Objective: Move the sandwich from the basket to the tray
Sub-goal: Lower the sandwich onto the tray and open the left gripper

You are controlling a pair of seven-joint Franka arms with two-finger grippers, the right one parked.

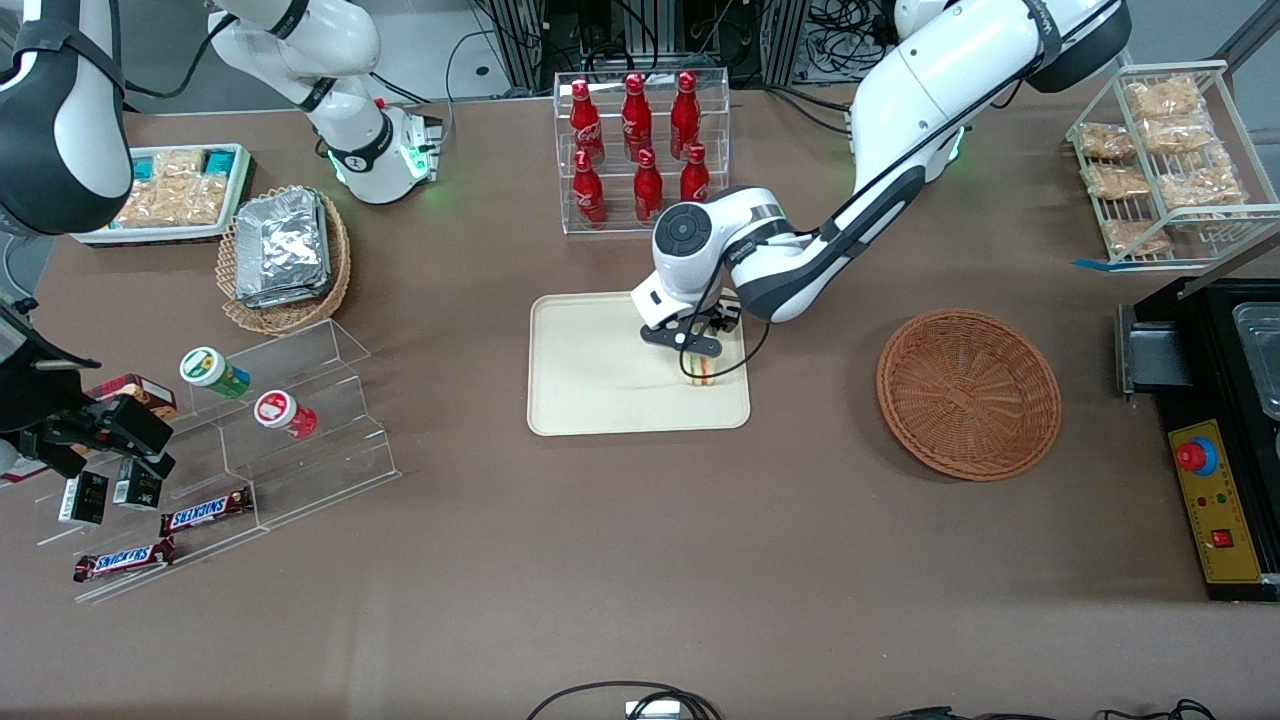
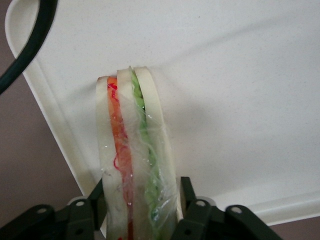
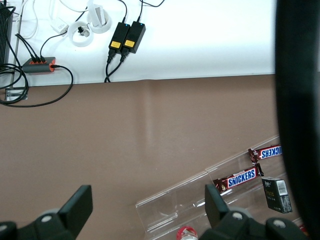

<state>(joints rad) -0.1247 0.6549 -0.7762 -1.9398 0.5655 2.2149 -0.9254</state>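
The sandwich (image 1: 701,375), a wedge of pale bread with green, red and orange layers in clear wrap, stands on edge on the cream-beige tray (image 1: 600,365), near the tray's corner toward the working arm's end and nearer the front camera. My left gripper (image 1: 697,358) is right above it, shut on the sandwich. In the left wrist view the sandwich (image 2: 132,145) sits between the two black fingers (image 2: 186,192) of the gripper (image 2: 144,189), its tip resting on the tray (image 2: 240,95). The reddish-brown wicker basket (image 1: 968,393) lies empty beside the tray, toward the working arm's end.
A clear rack of red bottles (image 1: 640,150) stands just farther from the camera than the tray. A tan basket of foil packets (image 1: 285,255), a white snack tray (image 1: 170,190) and a clear stepped shelf (image 1: 250,440) lie toward the parked arm's end. A wire rack (image 1: 1170,160) and a black control box (image 1: 1215,500) lie toward the working arm's end.
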